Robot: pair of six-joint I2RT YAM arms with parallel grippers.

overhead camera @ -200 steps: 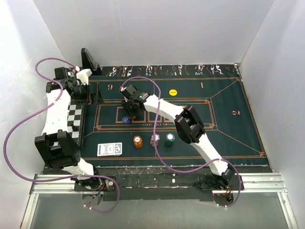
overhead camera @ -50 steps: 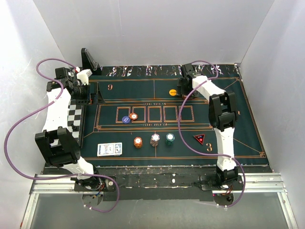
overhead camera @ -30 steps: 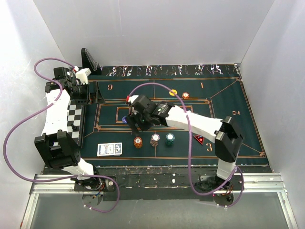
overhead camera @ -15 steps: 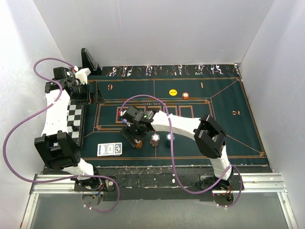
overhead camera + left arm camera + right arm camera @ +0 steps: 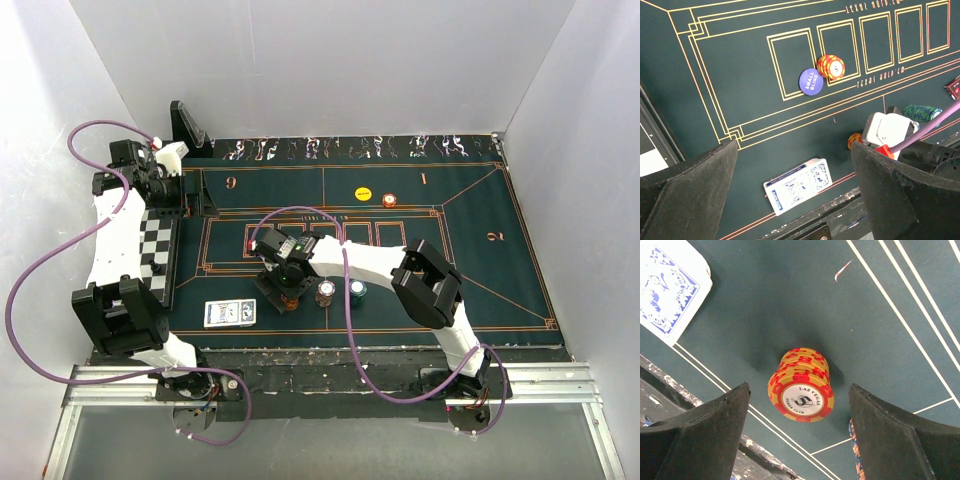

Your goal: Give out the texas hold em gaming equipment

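**Top view.** The right arm reaches across the dark green mat (image 5: 480,260) toward its near-left part. The right hand (image 5: 288,283) hangs over the orange chip stack (image 5: 290,298), hiding most of it. Along the near edge, from the left, sit the card deck (image 5: 230,313), the orange stack, a white-and-purple stack (image 5: 326,292) and a teal stack (image 5: 357,290). This looks like the supply row to draw from. A yellow disc (image 5: 363,194) and a small orange chip (image 5: 389,200) lie on the far side, well apart from the row, and were probably placed for a far seat. The left arm stands over the chequered board (image 5: 155,255) with the left hand (image 5: 172,190) at far left, likely parked clear of the right arm's reach.

**Left wrist view.** The left hand's fingers are spread wide, with the card deck and mat between them. A blue disc (image 5: 810,80) marked small blind lies just beside a short orange pile (image 5: 831,66) at a card outline; whether they touch I cannot tell. A red triangular marker (image 5: 954,87) is cut off at the right edge.

**Right wrist view.** The fingers stand apart, one on each side of the orange stack, with mat showing in both gaps, so there is no contact. The stack is upright but its chips are slightly stepped. This reads as lined up for a side pinch, which needs a descent and then a squeeze. Offset chips may slip, and the neighbouring stack sits near the right finger.
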